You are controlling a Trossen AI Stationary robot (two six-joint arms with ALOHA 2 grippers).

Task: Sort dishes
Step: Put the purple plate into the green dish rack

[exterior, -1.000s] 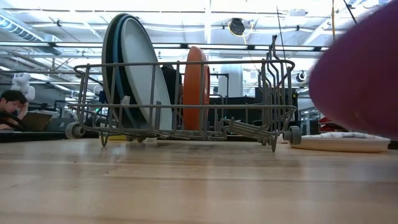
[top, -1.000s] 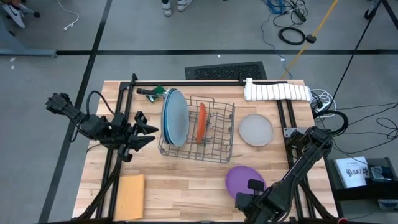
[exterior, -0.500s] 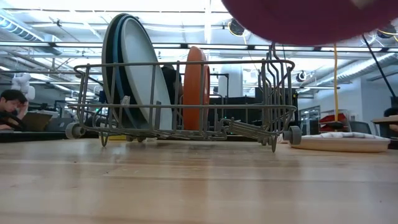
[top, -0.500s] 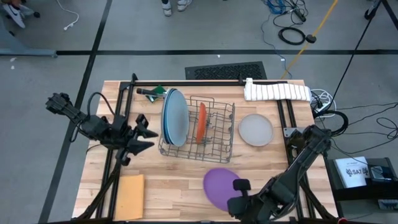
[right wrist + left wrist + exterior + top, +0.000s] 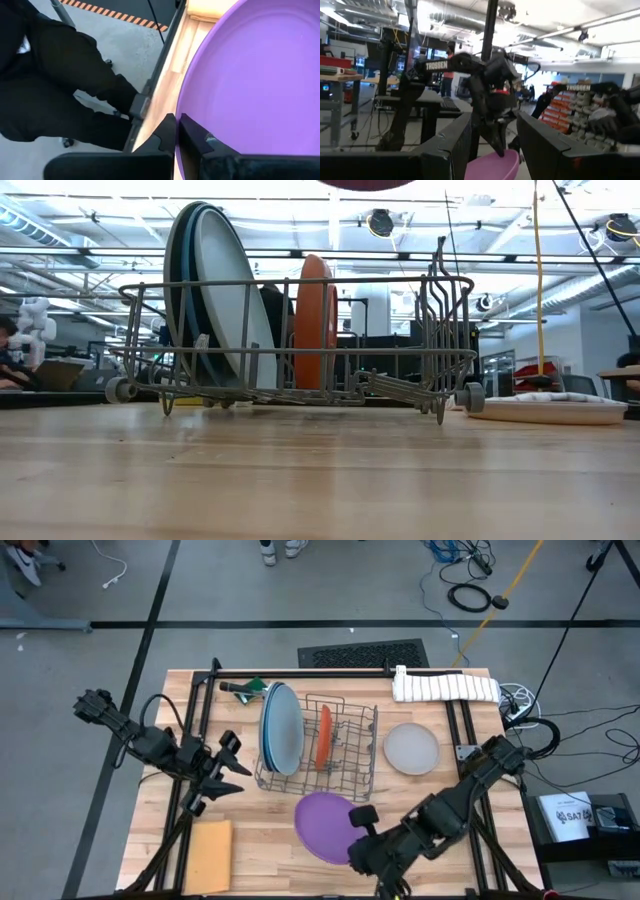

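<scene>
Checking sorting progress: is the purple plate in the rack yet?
Out. The purple plate is held off the table, its rim pinched by the shut right gripper, in front of the wire rack.

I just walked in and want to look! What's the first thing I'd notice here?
The purple plate, pinched at its rim by the right gripper, hangs over the table's front. Behind it, the wire rack holds big bluish plates and an orange plate standing on edge.
</scene>
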